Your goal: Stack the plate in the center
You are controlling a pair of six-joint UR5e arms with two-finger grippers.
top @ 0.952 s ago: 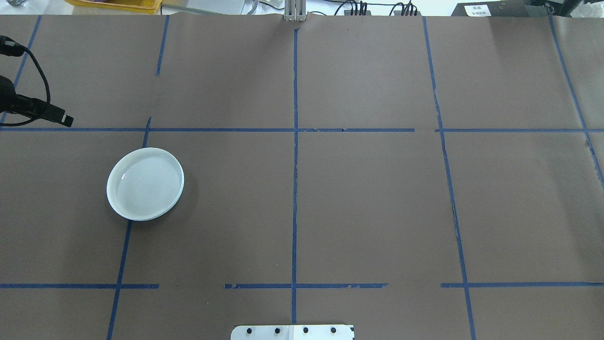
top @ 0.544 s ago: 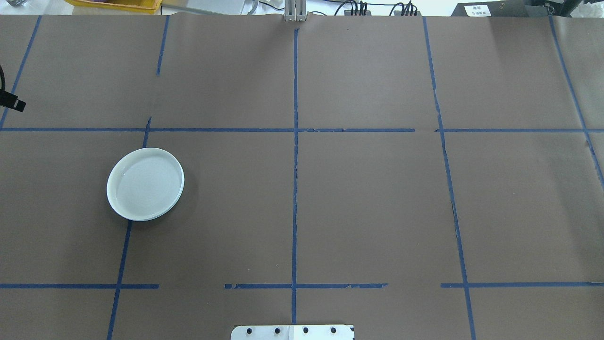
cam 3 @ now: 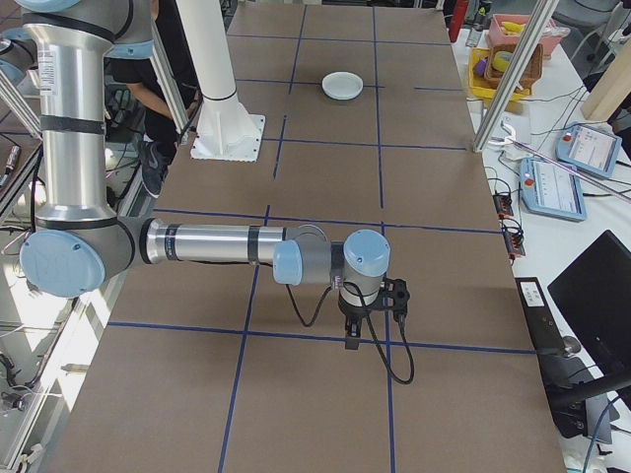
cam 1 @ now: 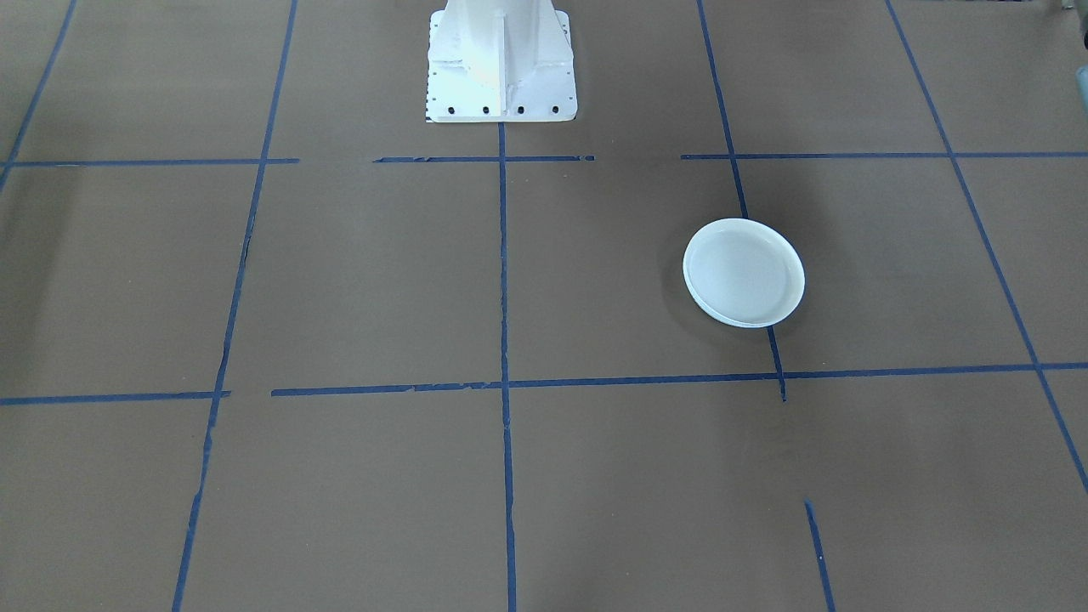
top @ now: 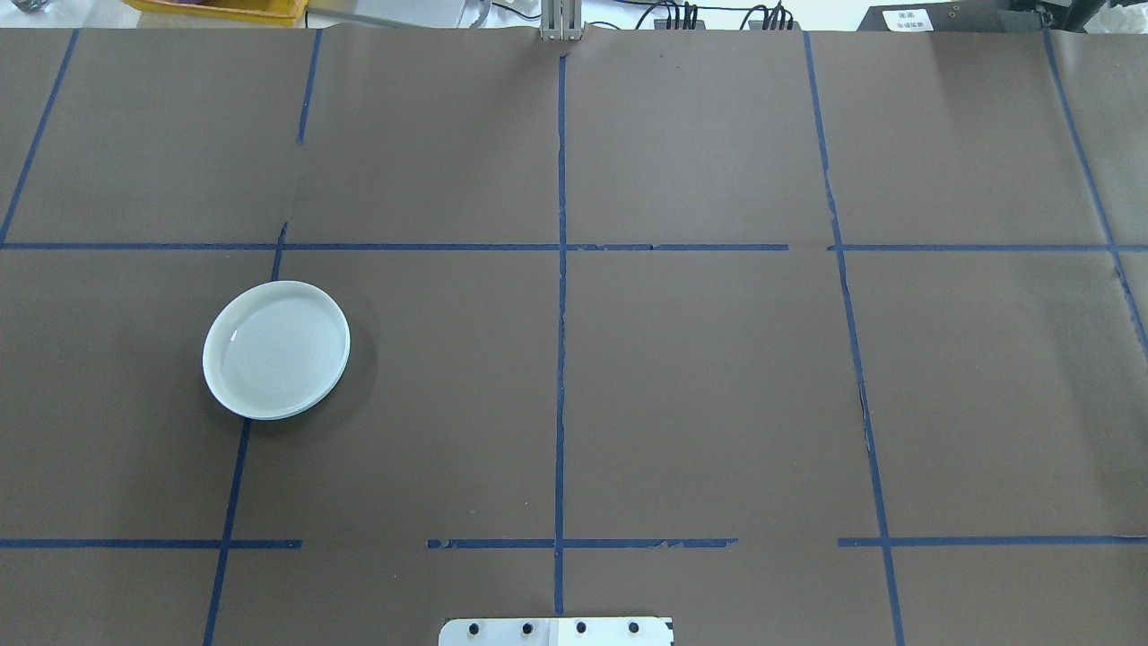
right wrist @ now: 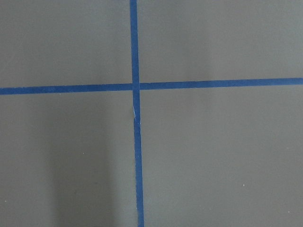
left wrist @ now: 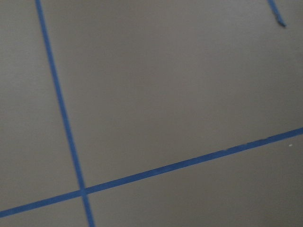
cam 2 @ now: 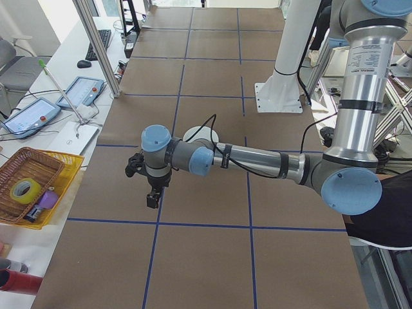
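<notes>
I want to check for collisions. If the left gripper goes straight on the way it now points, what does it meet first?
The left gripper points straight down, so it would most likely meet the bare brown table first. Its wrist view shows only table and blue tape lines below. The plate lies apart, farther along the table.

Brown table (top: 717, 377) gridded with blue tape (top: 560, 359); wicker basket (cam 2: 29, 177) holding tape roll (cam 2: 22, 188)
</notes>
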